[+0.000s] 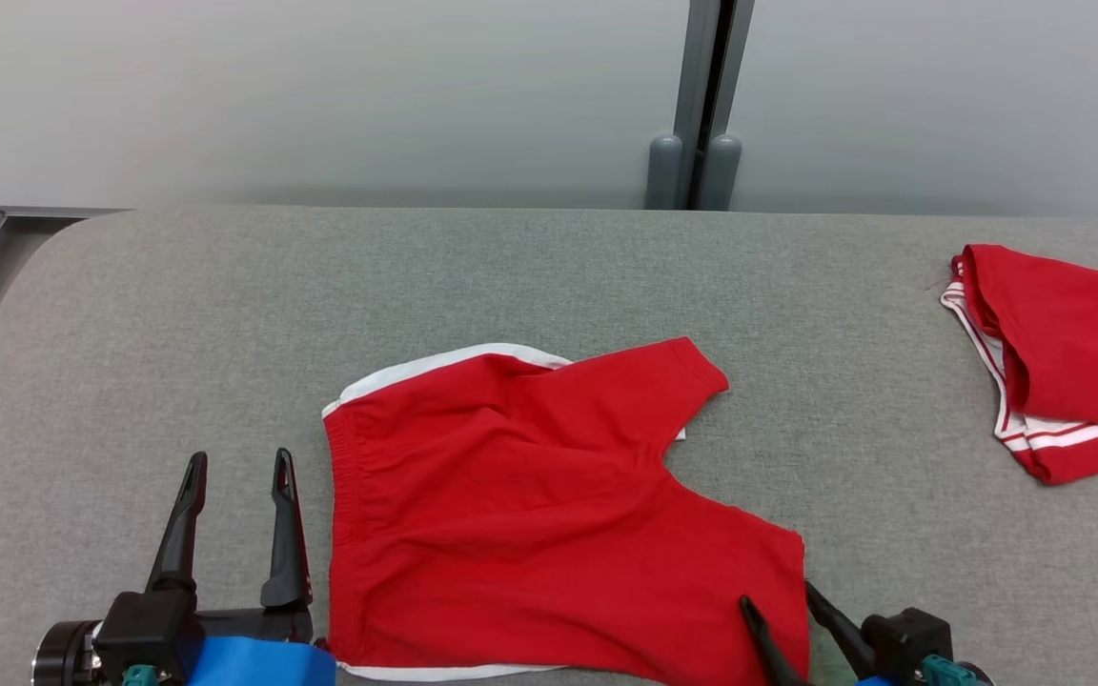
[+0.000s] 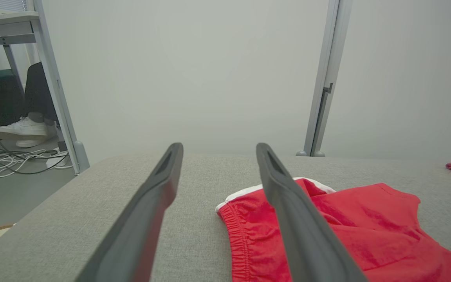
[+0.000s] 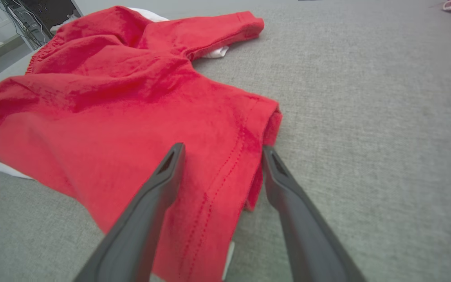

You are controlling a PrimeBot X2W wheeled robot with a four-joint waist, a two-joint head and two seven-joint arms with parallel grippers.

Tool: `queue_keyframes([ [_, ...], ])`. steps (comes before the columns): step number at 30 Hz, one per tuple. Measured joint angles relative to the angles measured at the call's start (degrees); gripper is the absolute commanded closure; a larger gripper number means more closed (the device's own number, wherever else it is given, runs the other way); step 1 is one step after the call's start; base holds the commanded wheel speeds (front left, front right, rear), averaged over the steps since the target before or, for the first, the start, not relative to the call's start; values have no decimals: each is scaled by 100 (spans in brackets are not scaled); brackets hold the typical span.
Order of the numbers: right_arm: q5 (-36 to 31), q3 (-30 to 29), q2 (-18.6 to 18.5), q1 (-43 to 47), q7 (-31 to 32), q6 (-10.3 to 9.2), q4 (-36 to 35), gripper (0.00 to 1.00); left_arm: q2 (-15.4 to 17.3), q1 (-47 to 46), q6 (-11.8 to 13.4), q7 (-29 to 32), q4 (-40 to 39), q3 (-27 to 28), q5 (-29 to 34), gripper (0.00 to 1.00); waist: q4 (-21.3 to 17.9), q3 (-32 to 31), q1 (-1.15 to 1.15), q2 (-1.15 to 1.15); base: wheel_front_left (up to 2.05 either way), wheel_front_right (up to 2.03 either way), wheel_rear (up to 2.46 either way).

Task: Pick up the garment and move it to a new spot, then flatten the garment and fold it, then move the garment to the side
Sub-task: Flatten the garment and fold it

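The garment [image 1: 530, 505] is a pair of red shorts with white trim, spread on the grey table with its waistband to the left and its two legs to the right. My left gripper [image 1: 239, 457] stands open just left of the waistband [image 2: 237, 231], apart from the cloth. At the hem of the near leg [image 3: 245, 156], my right gripper [image 1: 780, 596] is open, one finger over the cloth and the other beside the hem edge. Nothing is held.
A second red garment with white stripes [image 1: 1064, 362] lies folded at the table's far right edge. A pale wall with a grey post [image 1: 701, 105] stands behind the table [image 1: 225, 286]. In the left wrist view, cables and a shoe [image 2: 22, 131] are on the floor at the left.
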Motion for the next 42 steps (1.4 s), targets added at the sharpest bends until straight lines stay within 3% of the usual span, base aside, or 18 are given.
queue_keyframes([
  [5,109,209,-33,-215,0,0,233,0,0,4,0,0,11,-16,5,0,53,11,0,0,0,0,0],
  [6,138,244,-33,-259,1,0,267,19,1,5,0,0,12,-16,5,0,60,17,0,0,0,0,0],
  [7,153,269,-35,-294,1,0,285,56,1,5,0,0,14,-16,5,0,64,21,0,0,0,0,0],
  [8,182,286,-34,-333,0,0,301,100,1,5,0,0,19,-15,5,0,65,24,0,0,0,0,0],
  [12,223,438,-42,-432,1,0,336,100,0,6,-1,0,47,-32,5,0,74,32,0,0,0,0,0],
  [17,231,400,-93,-451,1,0,-171,100,0,6,-18,0,62,-27,3,0,71,74,0,0,0,0,0],
  [26,223,288,-409,-889,1,0,-467,100,-1,-83,-18,0,86,-113,-43,0,32,258,0,0,0,0,0],
  [40,231,345,-546,-2219,1,0,1073,98,-1,-255,62,0,115,-314,-103,0,295,493,1,1,0,0,0],
  [41,238,339,-530,-2260,0,0,1122,68,-1,-255,66,0,115,-315,-103,0,295,492,1,0,0,0,0],
  [42,264,332,-510,-2285,0,0,1187,0,-1,-255,68,0,115,-314,-103,0,288,488,1,0,0,0,0],
])
